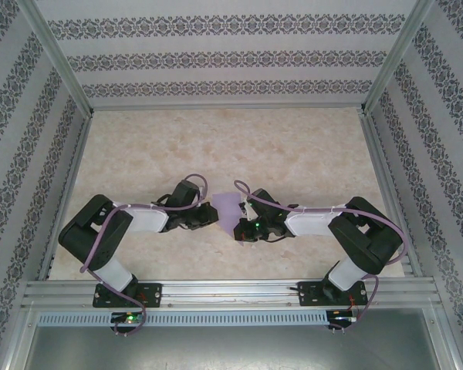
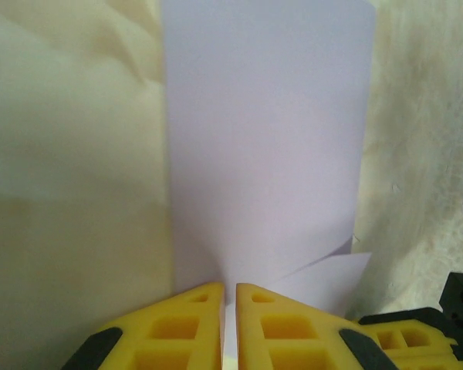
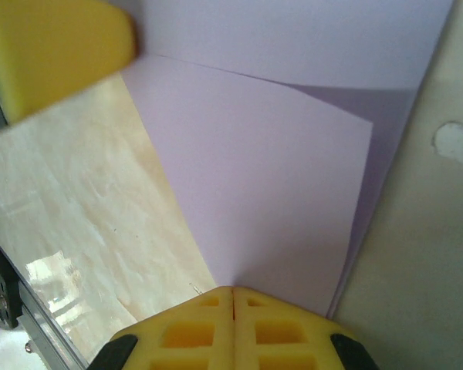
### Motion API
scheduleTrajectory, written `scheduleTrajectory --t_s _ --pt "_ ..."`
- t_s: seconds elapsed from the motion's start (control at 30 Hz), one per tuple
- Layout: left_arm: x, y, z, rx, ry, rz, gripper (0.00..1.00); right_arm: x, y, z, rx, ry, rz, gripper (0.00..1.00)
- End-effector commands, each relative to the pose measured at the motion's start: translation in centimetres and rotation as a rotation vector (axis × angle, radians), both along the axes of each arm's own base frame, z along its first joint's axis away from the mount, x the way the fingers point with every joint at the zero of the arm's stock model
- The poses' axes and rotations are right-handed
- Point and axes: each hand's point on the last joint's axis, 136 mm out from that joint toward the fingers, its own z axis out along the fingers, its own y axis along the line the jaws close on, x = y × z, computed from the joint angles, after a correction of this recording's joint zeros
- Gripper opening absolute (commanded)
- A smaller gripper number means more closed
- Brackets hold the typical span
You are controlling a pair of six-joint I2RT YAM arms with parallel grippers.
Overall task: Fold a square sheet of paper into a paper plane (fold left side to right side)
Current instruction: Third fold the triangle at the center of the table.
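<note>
The square sheet of paper [image 1: 228,208] is lavender and sits at the middle of the table, held by my right gripper. In the left wrist view the paper [image 2: 270,139] stretches away as a tall strip with a creased flap at its lower right. My left gripper [image 2: 229,289] is slightly open at its near edge, with paper showing in the thin slit between the yellow fingers. In the right wrist view a folded layer of the paper [image 3: 270,193] lies over a second layer. My right gripper [image 3: 233,290] is shut tight on the corner of that layer. From above, the left gripper [image 1: 213,216] and right gripper [image 1: 241,228] almost touch.
The marble-patterned table [image 1: 293,146] stretches open behind the arms. Aluminium rails [image 1: 231,291] run along the near edge, and patterned walls close in the sides and back. A yellow finger [image 3: 54,54] of the left gripper shows in the right wrist view. A white spot [image 3: 457,143] marks the table.
</note>
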Motion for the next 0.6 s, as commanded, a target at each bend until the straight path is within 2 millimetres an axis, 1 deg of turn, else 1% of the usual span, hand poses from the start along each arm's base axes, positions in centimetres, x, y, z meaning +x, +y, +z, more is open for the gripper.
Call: scheduleTrajectory --t_s 0.0,0.13,0.23,0.33,0.4,0.47,0.57 --pt "0.1 4.8 -2.8 0.16 0.02 0.085 0.13 -3.3 -6.6 -5.8 -0.313 0.124 -0.043 0.0" --pt "0.8 4.8 -1.4 0.151 -0.007 0.072 0.13 -3.2 -6.2 -5.6 -0.294 0.124 -0.046 0.0" --pt "1.2 4.5 0.7 0.136 -0.051 0.052 0.13 -3.2 -5.9 -5.5 -0.277 0.122 -0.049 0.0" --pt "0.8 3.8 3.0 0.1 -0.105 0.018 0.13 -3.0 -5.7 -5.4 -0.264 0.115 -0.053 0.0" --pt "0.1 2.6 4.3 0.065 -0.134 -0.027 0.13 -2.9 -5.6 -5.3 -0.259 0.11 -0.055 0.0" --pt "-0.8 1.1 5.0 0.03 -0.149 -0.076 0.13 -2.8 -5.5 -5.3 -0.255 0.109 -0.059 0.0" --pt "-2.2 -1.5 5.5 -0.02 -0.154 -0.149 0.11 -2.8 -5.6 -5.3 -0.255 0.109 -0.064 0.0"
